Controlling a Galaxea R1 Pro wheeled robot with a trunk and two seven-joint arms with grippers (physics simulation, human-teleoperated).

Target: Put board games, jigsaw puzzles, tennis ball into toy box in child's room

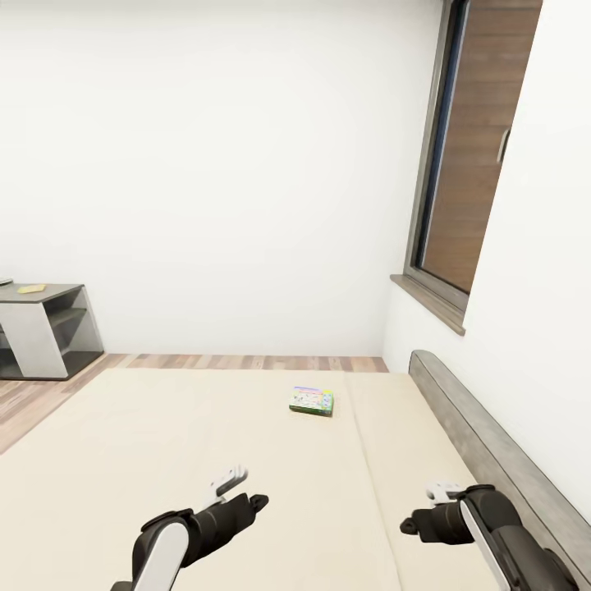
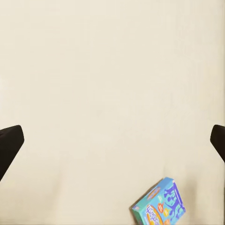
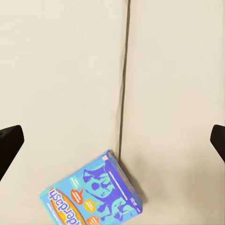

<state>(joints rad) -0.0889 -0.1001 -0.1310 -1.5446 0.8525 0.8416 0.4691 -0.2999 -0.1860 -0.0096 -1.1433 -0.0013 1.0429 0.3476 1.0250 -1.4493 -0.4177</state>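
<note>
A board game (image 1: 312,400) with a green edge and a pale printed lid lies flat on the beige bed (image 1: 164,443), near the mattress seam. A second, blue board game (image 3: 96,196) lies on the mattress by that seam, and the left wrist view catches it too, as the blue board game (image 2: 161,204). Both arms hover low over the bed's near part. My left gripper (image 1: 242,490) (image 2: 112,140) and my right gripper (image 1: 425,509) (image 3: 112,140) are open and hold nothing. The toy box and tennis ball are out of view.
The grey headboard (image 1: 492,443) runs along the bed's right side under a window (image 1: 468,156). At the far left stands the table's low dark grey wing (image 1: 57,292) with a small flat yellow thing (image 1: 31,288) on it. Wood floor (image 1: 246,361) lies beyond the bed.
</note>
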